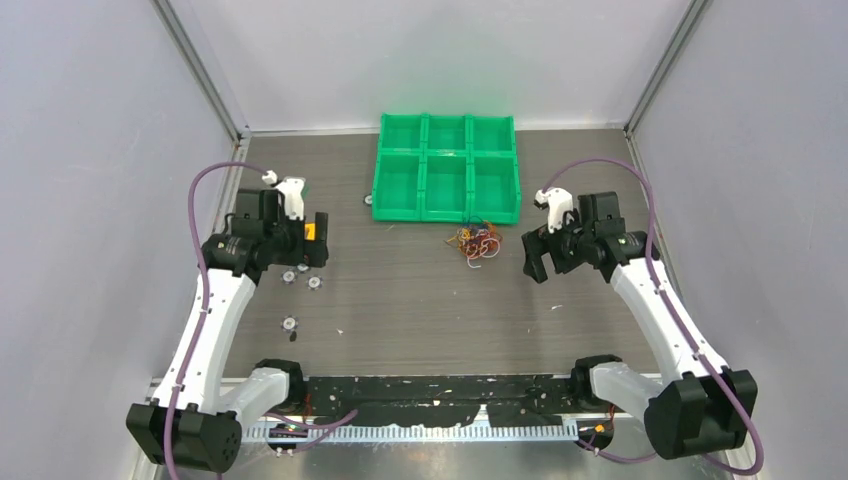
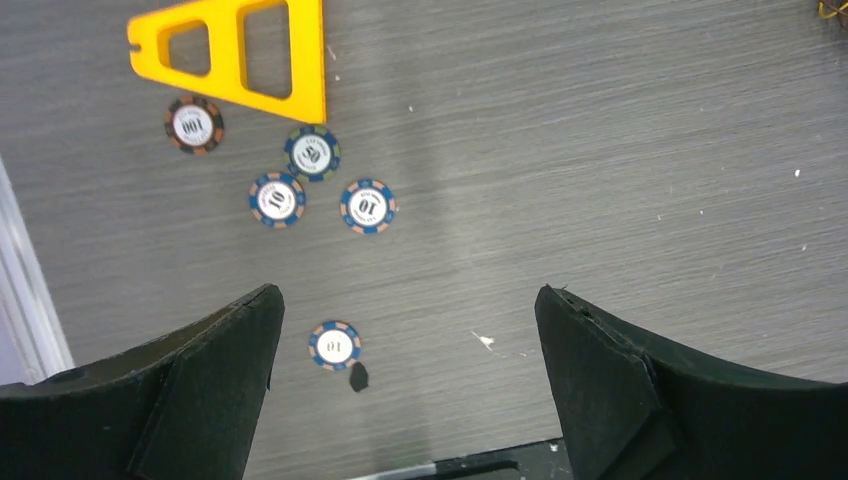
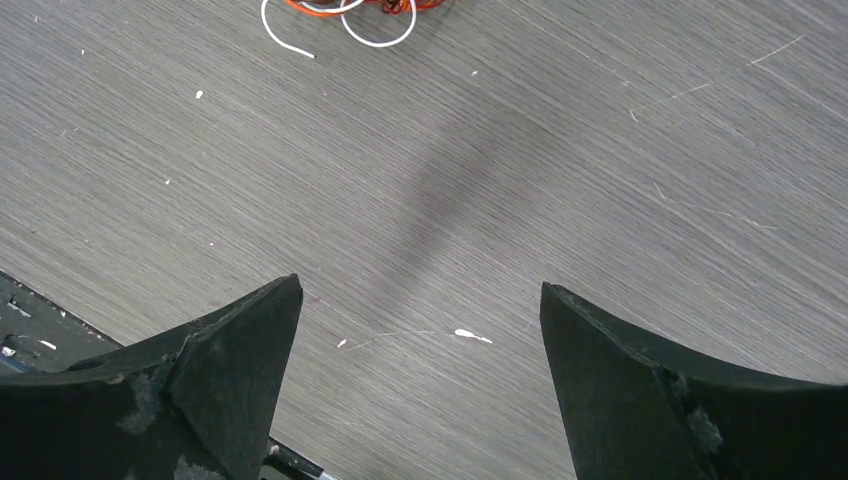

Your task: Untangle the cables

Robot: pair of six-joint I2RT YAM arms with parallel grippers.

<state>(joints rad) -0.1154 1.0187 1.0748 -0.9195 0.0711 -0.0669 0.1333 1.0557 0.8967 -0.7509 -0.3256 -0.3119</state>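
A small tangle of cables point(image 1: 474, 242), orange, red, yellow and white, lies on the table just in front of the green tray. Its white and orange loops show at the top edge of the right wrist view point(image 3: 345, 15). My right gripper point(image 1: 538, 262) is open and empty, a short way to the right of the tangle and above the table. My left gripper point(image 1: 316, 240) is open and empty, far to the left of the tangle, above several poker chips. In the left wrist view a scrap of the cables point(image 2: 833, 8) shows at the top right corner.
A green six-compartment tray point(image 1: 447, 213) stands at the back centre. Several poker chips point(image 2: 369, 206) and a yellow triangular piece point(image 2: 240, 55) lie under my left gripper. A black strip point(image 1: 440, 388) runs along the near table edge. Grey walls close in both sides.
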